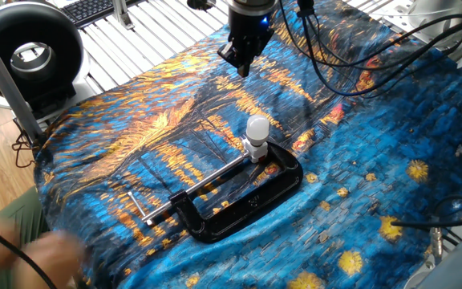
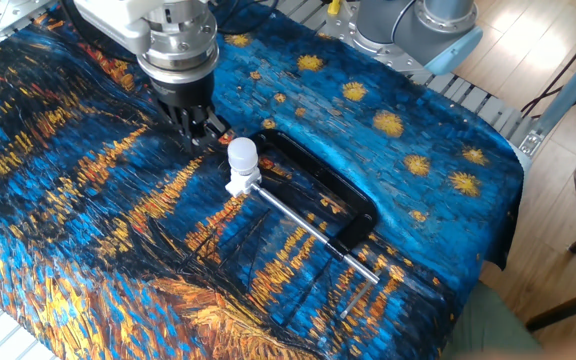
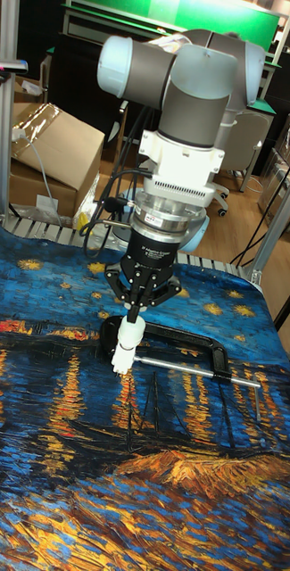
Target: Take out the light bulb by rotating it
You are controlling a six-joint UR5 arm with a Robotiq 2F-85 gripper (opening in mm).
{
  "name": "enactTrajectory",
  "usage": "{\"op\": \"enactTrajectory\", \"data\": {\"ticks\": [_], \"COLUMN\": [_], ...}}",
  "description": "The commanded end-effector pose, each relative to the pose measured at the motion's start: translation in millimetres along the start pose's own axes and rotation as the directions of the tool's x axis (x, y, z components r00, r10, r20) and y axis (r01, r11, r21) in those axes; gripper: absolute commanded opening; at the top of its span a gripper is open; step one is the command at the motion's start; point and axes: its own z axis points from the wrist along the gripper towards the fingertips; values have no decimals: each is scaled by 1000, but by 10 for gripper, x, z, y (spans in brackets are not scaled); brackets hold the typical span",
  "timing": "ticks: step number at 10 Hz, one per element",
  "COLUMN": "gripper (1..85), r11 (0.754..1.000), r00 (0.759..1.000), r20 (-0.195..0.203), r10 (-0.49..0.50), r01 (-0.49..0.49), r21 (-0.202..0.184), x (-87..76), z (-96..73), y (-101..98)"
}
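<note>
Hovering above the cloth [image 1: 391,144], my gripper [image 1: 242,66] sits at twelve o'clock from the light bulb [image 1: 257,128], well apart, fingers together on nothing. I see the bulb upright in its socket [image 1: 253,149], pinched by the black C-clamp [image 1: 283,189]; open cloth surrounds it.

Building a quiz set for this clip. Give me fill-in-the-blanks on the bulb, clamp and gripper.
1. The bulb stands upright in a white ____.
2. The socket is held by a black ____.
3. The gripper holds ____.
4. The cloth shows yellow ____ on blue.

Missing words: socket; clamp; nothing; stars
</note>
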Motion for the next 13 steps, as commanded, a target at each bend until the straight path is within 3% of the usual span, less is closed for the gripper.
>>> {"op": "enactTrajectory", "data": {"ticks": [1, 3, 5, 6, 9, 11, 13], "gripper": [10, 10, 10, 10, 10, 10, 50], "r11": [1000, 998, 997, 998, 997, 997, 996], "r00": [1000, 1000, 1000, 999, 999, 997, 995], "r20": [11, 5, 27, 39, 37, -5, -30], "r10": [-10, 21, 6, -26, -40, -81, -91], "r01": [10, -21, -4, 28, 42, 81, 91], "r21": [-13, -52, -73, -56, -63, 0, -11], "x": [-28, -14, -70, -97, -88, 13, 142], "z": [-11, -14, -18, -16, -17, -10, -41], "y": [26, 125, 180, 140, 160, -10, -28]}}
